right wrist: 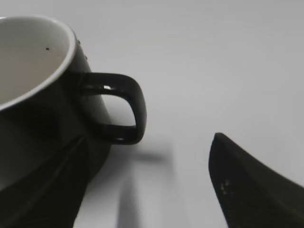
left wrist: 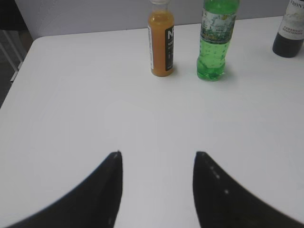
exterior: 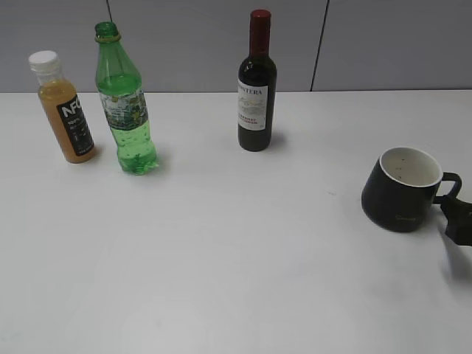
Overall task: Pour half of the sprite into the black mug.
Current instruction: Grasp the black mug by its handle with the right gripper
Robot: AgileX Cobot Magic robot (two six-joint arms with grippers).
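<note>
The right gripper (right wrist: 156,185) has its jaws wide apart around the loop handle (right wrist: 124,107) of the black mug (exterior: 403,188), which stands near the right edge of the white table (exterior: 236,258) — nothing is gripped yet. The left gripper (left wrist: 157,164) is partly open, empty, and well apart from the sprite (left wrist: 216,40) at the far left, just beside the orange juice bottle (left wrist: 161,40). This seems the approach step; next the left arm must reach the sprite and grip it — firmly.

sprite (exterior: 127,110): tall green bottle, capped, upright, far left on the table.
black mug (exterior: 402,189): squat, white inside, upright, empty, handle pointing right, right side.
</note>
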